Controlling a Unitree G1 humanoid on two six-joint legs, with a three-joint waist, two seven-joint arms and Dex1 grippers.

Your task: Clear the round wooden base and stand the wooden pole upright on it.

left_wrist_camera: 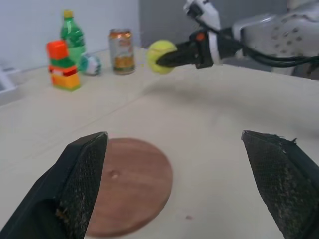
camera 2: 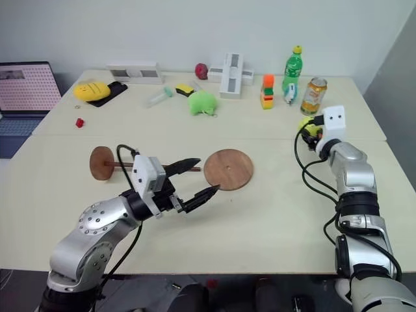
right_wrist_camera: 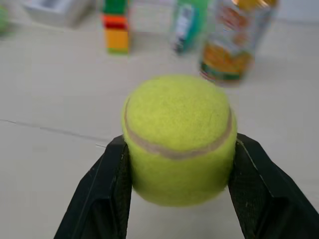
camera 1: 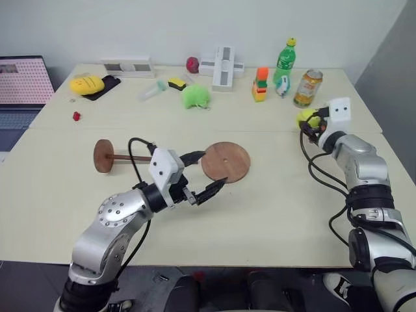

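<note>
- The pale table (camera 1: pixel 273 214) carries clutter along the upper part of the frame.
- The round wooden base (camera 1: pixel 225 162) lies bare at centre, apparently cleared.
- The wooden pole (camera 1: pixel 110 156) lies flat at centre left, not yet stood.
- The left gripper (camera 1: pixel 199 177) is spread wide near the base, probably ready for the pole.
- The right gripper (right_wrist_camera: pixel 177 194) pinches a tennis ball (right_wrist_camera: pixel 178 137) at right, away from the base.

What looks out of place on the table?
The pole lies on its side left of the base, not upright on it. A clear tube also lies tipped over at the back. Nothing spilled or broken.
</note>
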